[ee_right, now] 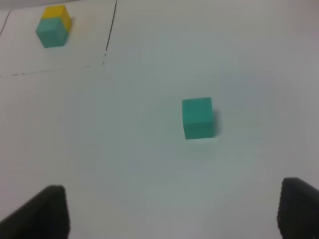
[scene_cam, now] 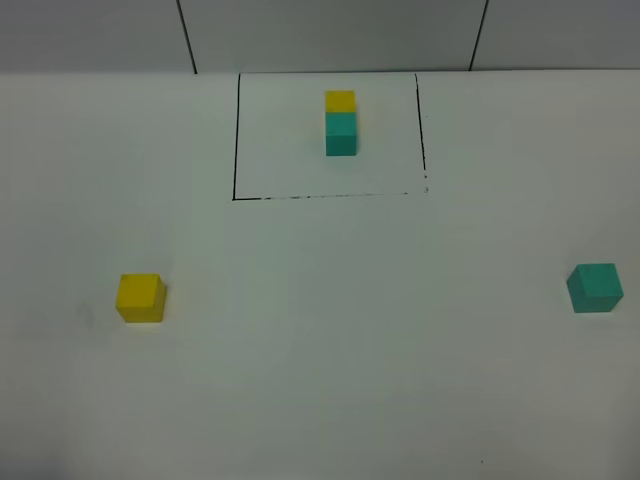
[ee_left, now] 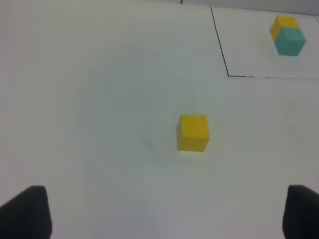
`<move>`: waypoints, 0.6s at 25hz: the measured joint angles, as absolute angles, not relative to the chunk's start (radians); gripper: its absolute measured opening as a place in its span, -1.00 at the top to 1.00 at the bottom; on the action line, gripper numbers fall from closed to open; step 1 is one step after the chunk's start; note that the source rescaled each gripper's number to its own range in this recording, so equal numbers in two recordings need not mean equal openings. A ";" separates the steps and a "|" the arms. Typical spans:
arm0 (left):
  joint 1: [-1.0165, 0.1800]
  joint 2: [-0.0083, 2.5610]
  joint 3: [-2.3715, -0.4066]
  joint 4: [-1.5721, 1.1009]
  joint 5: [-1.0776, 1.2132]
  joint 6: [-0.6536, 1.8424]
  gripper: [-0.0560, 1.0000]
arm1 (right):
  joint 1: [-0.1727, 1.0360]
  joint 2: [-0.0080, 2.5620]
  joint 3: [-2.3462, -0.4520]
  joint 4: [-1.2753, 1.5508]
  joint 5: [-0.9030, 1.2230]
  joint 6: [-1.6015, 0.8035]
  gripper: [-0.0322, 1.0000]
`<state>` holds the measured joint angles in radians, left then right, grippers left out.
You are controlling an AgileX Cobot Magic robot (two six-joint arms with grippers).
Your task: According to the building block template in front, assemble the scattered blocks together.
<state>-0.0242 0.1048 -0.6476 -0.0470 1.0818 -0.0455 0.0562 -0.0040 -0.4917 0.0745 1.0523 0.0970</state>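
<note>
One block [ee_left: 193,132] lies before the left hand [ee_left: 162,214], the other block [ee_right: 198,118] before the right hand [ee_right: 174,209]; template pair [scene_cam: 340,122] beyond both.

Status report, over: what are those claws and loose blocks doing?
Left gripper, right gripper open, empty. Yellow cube, teal cube apart, unjoined. Nothing lies between them.

The table [scene_cam: 320,380] is a smooth, matt white surface with no sheen or grain. The loose yellow cube [scene_cam: 140,297] and teal cube [scene_cam: 595,287] have flat, matt faces in solid colour. They are smooth with crisp edges, but whether they are wood or plastic cannot be told. The building block template [scene_cam: 340,122] has the same dull finish. The black line [scene_cam: 236,140] around it is a thin, flat marking, patchy along the near side. The left gripper [ee_left: 167,216] and right gripper [ee_right: 169,214] show dull black fingers — too blurred to name the material.
</note>
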 joint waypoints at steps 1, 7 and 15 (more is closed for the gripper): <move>-0.024 0.152 -0.673 -0.047 1.095 -0.061 -0.88 | 0.056 -0.004 -0.492 0.075 1.052 0.097 -0.44; -0.024 0.520 -0.806 -0.046 1.146 -0.081 -0.87 | 0.056 -0.004 -0.492 0.075 1.052 0.097 -0.44; -0.024 1.051 -0.887 -0.050 1.060 -0.053 -0.83 | 0.056 -0.004 -0.492 0.075 1.052 0.097 -0.44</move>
